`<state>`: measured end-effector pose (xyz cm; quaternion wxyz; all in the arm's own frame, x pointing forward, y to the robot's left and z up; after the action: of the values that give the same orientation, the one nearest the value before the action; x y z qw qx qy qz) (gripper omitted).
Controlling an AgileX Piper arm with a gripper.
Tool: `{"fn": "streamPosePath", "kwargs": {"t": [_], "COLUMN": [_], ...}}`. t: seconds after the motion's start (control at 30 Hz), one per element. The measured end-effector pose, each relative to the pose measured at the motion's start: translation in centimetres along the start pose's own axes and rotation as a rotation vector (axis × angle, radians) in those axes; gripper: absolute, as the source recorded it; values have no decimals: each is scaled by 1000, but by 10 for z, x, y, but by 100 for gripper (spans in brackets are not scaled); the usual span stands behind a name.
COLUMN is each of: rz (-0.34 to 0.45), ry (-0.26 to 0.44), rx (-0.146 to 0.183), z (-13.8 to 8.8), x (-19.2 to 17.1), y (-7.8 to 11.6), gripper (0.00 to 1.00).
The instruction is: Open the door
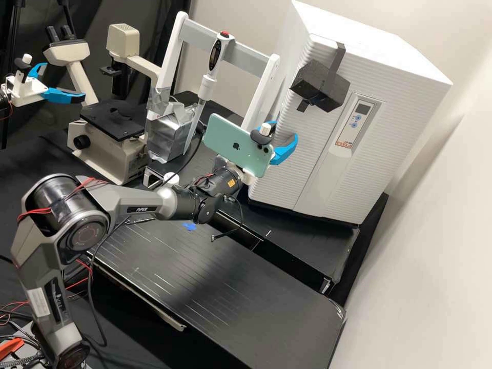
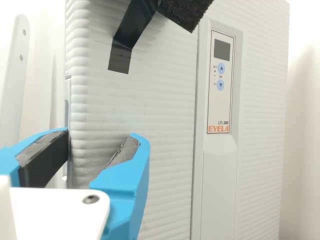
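On the black bench (image 1: 318, 251) stands the cabinet (image 1: 379, 48), its door (image 1: 300, 166) seemingly closed just by the spread hand (image 1: 285, 132); seat one finger firmly behind the nearest edge (image 2: 71, 102), then draw out along a gentle arc, lest the fingertip slip.

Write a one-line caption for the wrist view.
Open pincer near the side edge of the shut, ribbed white door, a control panel and black strap on the front.
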<state>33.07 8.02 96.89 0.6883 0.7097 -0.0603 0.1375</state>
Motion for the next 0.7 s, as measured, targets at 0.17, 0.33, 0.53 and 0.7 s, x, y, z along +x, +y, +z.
{"fn": "streamPosePath", "kwargs": {"t": [0.17,0.33,0.53,0.7], "rz": [1,7,30,72], "ry": [4,13,24,24], "rx": [19,17,28,54], "z": [5,9,17,27], "x": [-5,-13,-28,-47], "y": [1,8,15,21], "gripper": [0,0,0,0]}}
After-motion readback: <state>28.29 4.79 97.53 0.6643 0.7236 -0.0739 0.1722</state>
